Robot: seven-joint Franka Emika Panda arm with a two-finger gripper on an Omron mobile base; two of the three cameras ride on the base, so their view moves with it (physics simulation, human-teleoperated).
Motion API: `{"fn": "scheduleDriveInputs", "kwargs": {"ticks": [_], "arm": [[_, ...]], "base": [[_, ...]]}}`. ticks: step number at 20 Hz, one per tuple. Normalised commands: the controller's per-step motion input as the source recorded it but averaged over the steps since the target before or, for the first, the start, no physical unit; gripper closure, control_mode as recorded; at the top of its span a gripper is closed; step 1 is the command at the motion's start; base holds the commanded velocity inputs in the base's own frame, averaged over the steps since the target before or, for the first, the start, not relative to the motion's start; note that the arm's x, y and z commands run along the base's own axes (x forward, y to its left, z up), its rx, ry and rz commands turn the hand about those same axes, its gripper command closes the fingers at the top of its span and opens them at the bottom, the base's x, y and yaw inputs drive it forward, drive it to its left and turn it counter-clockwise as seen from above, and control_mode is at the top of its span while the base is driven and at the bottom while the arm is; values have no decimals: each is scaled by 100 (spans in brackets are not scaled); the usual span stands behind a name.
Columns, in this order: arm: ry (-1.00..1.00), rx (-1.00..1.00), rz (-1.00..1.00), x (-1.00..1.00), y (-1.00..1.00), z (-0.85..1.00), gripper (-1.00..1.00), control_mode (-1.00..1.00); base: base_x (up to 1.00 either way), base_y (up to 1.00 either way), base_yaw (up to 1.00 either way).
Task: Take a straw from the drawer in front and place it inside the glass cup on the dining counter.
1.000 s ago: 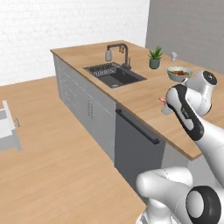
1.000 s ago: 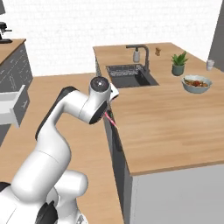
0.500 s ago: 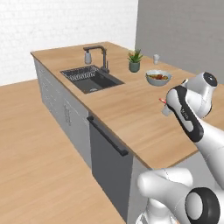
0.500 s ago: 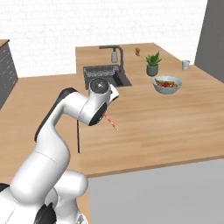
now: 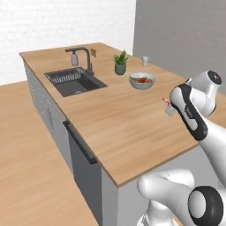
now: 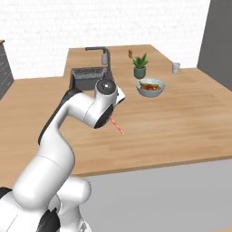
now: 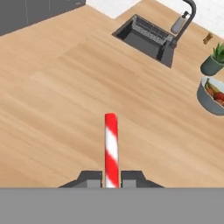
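Observation:
My gripper [image 7: 111, 180] is shut on the red, white-striped straw [image 7: 111, 148], which sticks out forward between the two dark fingertips [image 7: 93, 178]. It hangs above the light-wood dining counter [image 5: 119, 119]. From the right base the straw [image 6: 117, 126] pokes out below my forearm; from the left base a short red end [image 5: 165, 100] shows at the gripper [image 5: 168, 106]. The small pale glass cup [image 6: 176, 67] stands upright at the counter's far edge [image 5: 145, 61], well beyond the gripper. The drawer is out of view.
A dark inset sink [image 5: 75, 81] with a tap [image 5: 84, 55] lies at the counter's far left. A potted plant [image 6: 141, 66] and a grey bowl of fruit [image 6: 151, 87] stand between the gripper and the cup. Grey cabinet fronts [image 5: 81, 163] run below the counter edge.
The base has driven, so the whole scene shifted: the counter is closer and seen more from its side. The straw stays held in the gripper.

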Motion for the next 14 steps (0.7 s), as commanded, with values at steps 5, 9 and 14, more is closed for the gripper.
{"fn": "scheduleDriveInputs", "kwargs": {"ticks": [5, 9, 14], "arm": [[0, 0, 0, 0, 0, 0, 100, 100], [0, 0, 0, 0, 0, 0, 100, 100], [0, 0, 0, 0, 0, 0, 100, 100]], "base": [[2, -100, 0], [12, -100, 1], [23, -100, 3]]}}
